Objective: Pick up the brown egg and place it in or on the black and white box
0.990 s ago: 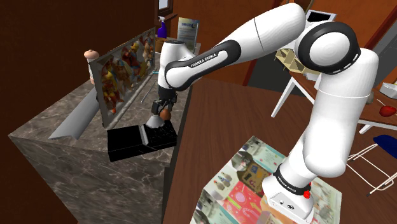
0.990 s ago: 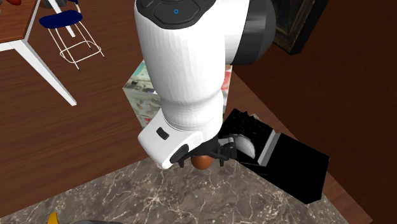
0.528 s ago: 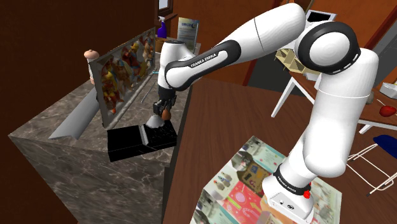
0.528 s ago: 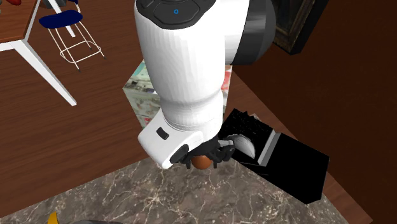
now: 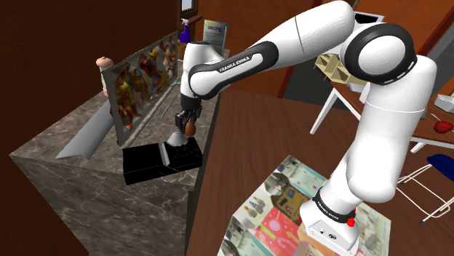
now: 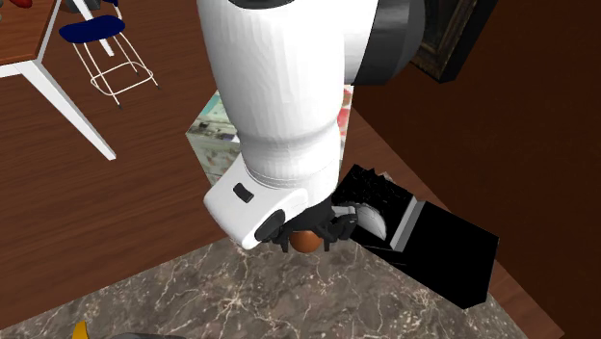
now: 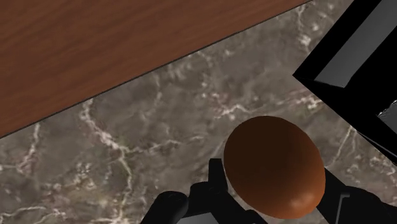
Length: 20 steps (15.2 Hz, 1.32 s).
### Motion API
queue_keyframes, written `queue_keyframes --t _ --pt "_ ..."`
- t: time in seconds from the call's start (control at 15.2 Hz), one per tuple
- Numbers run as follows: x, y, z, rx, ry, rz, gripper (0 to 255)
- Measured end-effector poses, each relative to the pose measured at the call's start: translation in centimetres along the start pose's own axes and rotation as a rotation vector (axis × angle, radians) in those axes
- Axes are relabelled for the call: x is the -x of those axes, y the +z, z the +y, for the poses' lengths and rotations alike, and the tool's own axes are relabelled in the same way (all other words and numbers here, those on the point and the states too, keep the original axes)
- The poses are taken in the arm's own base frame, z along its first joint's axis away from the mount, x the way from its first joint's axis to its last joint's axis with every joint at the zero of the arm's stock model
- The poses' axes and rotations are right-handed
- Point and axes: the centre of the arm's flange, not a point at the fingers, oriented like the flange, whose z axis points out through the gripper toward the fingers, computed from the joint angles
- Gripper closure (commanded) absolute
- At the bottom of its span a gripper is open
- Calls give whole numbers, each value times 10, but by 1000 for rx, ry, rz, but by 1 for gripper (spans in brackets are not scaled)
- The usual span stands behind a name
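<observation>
Brown egg point(image 7: 275, 167) clamped in claw point(image 6: 306, 234), hanging above the marble tabletop point(image 6: 241, 299), just beside the black and white box point(image 6: 438, 246). Versus 1 s ago: egg slightly higher, arm raised, box unmoved.

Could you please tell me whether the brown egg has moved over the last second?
Yes. In the shoulder view the brown egg, clasped by the gripper, has risen slightly relative to the black and white box.

Flat, even light makes the white arm point(image 5: 382, 138) bright and the wall point(image 5: 51, 44) at the shoulder view's upper left dim, and lays a faint sheen on the brown egg point(image 7: 273, 167).
</observation>
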Motion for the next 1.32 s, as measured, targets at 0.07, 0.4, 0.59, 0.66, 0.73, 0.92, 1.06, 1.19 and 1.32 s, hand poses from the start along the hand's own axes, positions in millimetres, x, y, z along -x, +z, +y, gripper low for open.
queue_keyframes --t 0.07,0.4,0.59,0.66,0.73,0.92,1.06,1.19,1.32 --pt "0 -5 0 0 0 0 255" --pt "-1 -31 -3 0 0 0 255" --pt "-2 -47 -4 0 0 0 255" --pt "-2 -53 -4 0 0 0 255" --pt "-3 -57 -4 0 0 0 255" --pt "-3 -73 -6 0 0 0 255" --pt "-4 -84 -6 0 0 0 255" --pt "-4 -94 -7 0 0 0 255" --pt "-4 -104 -7 0 0 0 255"
